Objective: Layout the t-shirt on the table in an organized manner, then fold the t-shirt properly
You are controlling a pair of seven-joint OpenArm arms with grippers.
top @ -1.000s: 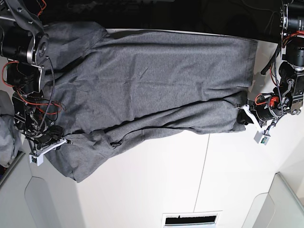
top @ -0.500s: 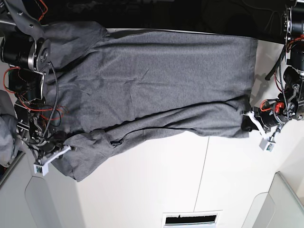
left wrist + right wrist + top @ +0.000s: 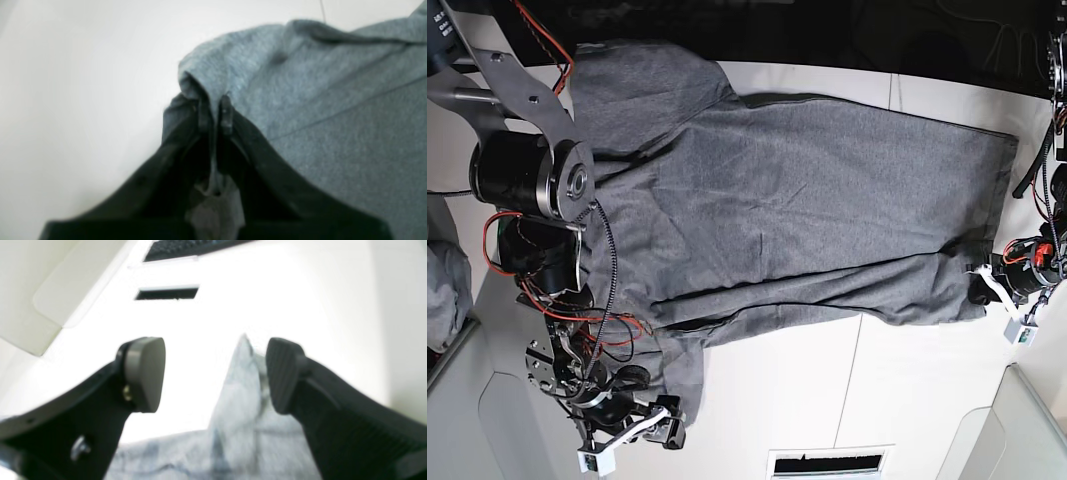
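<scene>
T-shirt (image 3: 797, 200) lies spread across the white table (image 3: 827, 390), heather dark-grey knit, body mostly flat with shallow diagonal creases and a long fold along the near edge; the upper-left part runs off toward the dark background. Left gripper (image 3: 213, 113) is pinched tight on the shirt's corner at the base view's right (image 3: 980, 287): in the left wrist view its two black fingers meet with a thin layer of cloth between them, fabric humped into a small peak just past the tips and more grey cloth bunched back between the finger bases. Right gripper (image 3: 215, 373) stands wide apart, holding nothing; a raised ridge of the shirt's fabric (image 3: 238, 400) is seen in the gap between its smooth rounded grey pads, nearer the pad on the right, whether touching it is unclear. In the base view that gripper (image 3: 642, 425) sits at the lower left, at the shirt's near edge, under the arm's red and black cabling. Table surface is smooth with a thin dark seam (image 3: 855, 380).
</scene>
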